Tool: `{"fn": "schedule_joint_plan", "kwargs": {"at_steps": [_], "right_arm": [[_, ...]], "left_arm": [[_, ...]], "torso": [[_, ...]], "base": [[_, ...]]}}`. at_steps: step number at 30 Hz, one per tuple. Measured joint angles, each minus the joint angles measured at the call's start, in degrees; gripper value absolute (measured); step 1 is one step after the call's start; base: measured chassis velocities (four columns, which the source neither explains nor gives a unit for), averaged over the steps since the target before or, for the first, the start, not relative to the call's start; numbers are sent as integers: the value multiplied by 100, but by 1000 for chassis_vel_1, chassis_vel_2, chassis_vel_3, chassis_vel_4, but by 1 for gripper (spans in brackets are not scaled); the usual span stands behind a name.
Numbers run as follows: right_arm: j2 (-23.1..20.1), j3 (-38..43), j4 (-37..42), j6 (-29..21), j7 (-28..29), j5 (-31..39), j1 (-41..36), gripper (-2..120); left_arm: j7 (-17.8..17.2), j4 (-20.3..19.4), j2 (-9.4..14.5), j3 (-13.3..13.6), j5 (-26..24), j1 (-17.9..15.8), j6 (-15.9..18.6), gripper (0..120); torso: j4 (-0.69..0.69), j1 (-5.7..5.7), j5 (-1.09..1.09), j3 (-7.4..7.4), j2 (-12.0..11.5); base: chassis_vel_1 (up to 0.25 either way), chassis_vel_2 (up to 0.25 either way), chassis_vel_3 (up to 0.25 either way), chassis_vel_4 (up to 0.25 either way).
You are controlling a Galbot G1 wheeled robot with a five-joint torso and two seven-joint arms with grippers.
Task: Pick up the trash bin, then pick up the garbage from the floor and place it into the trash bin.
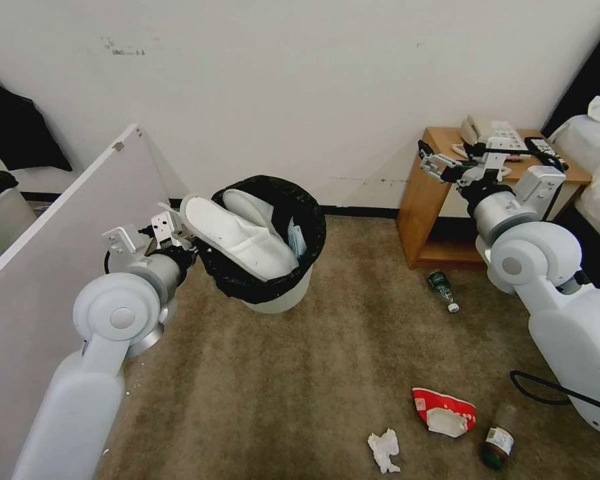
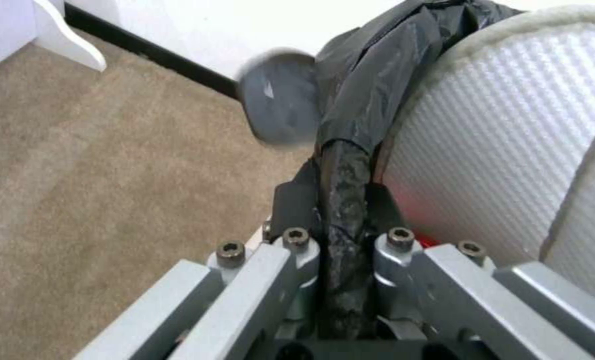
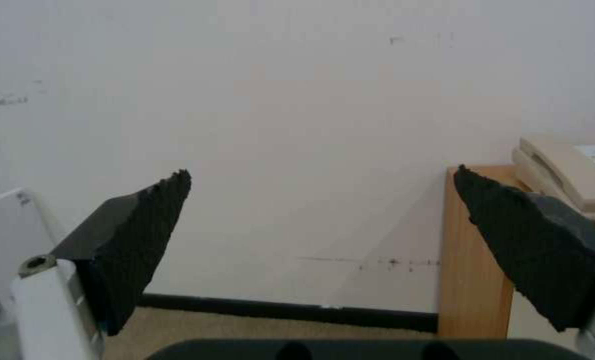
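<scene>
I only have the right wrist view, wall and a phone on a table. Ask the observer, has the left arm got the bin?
Observer: Yes. The left end effector is shut on the bin's bag-covered rim.
Operator: Anything in it yet?
Observer: Two white slippers, one sticking out over the rim by the end effector.
Operator: What's left on the floor?
Observer: A tissue, a red wrapper and two bottles, one near the table and one beside the wrapper.
</scene>
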Motion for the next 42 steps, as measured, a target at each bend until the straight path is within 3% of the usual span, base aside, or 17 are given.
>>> {"fn": "schedule_joint_plan", "kwargs": {"at_steps": [12, 19, 22, 29, 34, 37, 42], "right_arm": [[-153, -77, 416, -753, 146, 339, -199, 100], [-354, -180, 872, -1675, 601, 1182, -321, 100], [-497, -335, 1288, -2391, 1173, 2114, -463, 100], [-1034, -600, 1648, -2468, 1270, 2611, -1003, 100], [-1289, -709, 1746, -2468, 1213, 2607, -1395, 100], [-1709, -873, 1799, -2454, 1114, 2403, -2144, 100], [-1963, -943, 1721, -2441, 1079, 2292, -2699, 100]], "left_arm": [[2, -1, 17, -11, 2, 26, 0, 4], [5, -2, 28, -25, 1, 39, 1, 4], [8, 15, 12, -16, 3, 37, 2, 4], [18, 15, 11, -30, 11, 97, 6, 4], [21, 5, 11, -49, 22, 138, 7, 4], [32, -50, 12, -62, 43, 207, 9, 4], [28, -114, 8, -63, 43, 223, 9, 4]], "torso": [[1, 0, 0, 1, 0], [1, 0, -1, 1, 0], [2, 0, 0, 1, 0], [0, 0, 0, 1, 0], [0, 0, 0, 1, 0], [1, 0, 2, 2, 0], [1, 0, 0, 1, 0]], "base": [[0, 0, 0, 0], [0, 0, 0, 0], [0, 0, 0, 0], [0, 0, 0, 0], [0, 0, 0, 0], [0, 0, 0, 0], [0, 0, 0, 0]]}}
